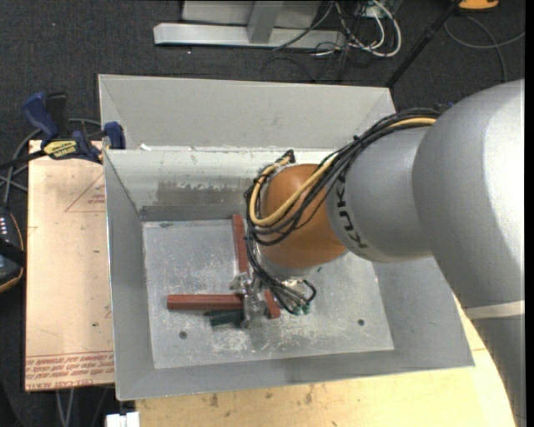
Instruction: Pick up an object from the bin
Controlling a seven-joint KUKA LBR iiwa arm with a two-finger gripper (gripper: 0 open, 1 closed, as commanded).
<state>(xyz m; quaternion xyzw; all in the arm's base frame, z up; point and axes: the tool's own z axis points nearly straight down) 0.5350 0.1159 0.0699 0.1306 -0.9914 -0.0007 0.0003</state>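
- A grey metal bin (125, 250) is sitting on light wooden boards, with loose cables (367, 25) trailing across the carpet beyond its far wall.
- The bin's scuffed, pale-flecked bottom is carrying only a small cluster of things, gathered near its middle.
- The silver arm (467, 192) is reaching in from the right, its orange wrist cover (300, 225) wrapped in black and yellow wires and hanging over the cluster.
- The gripper (253, 302) is pointing down into the cluster, at the right end of a long red-brown bar (200, 301); how wide the claw is standing, and whether it is gripping anything, cannot be told from here.
- That bar is lying flat, running left to right across the bin's bottom, slim and straight-edged.
- A second red-brown bar (239, 242) is running from the gripper toward the back wall.
- A dark green piece (224, 318) is lying just in front of the first bar, a short red piece (272, 308) just right of the gripper.
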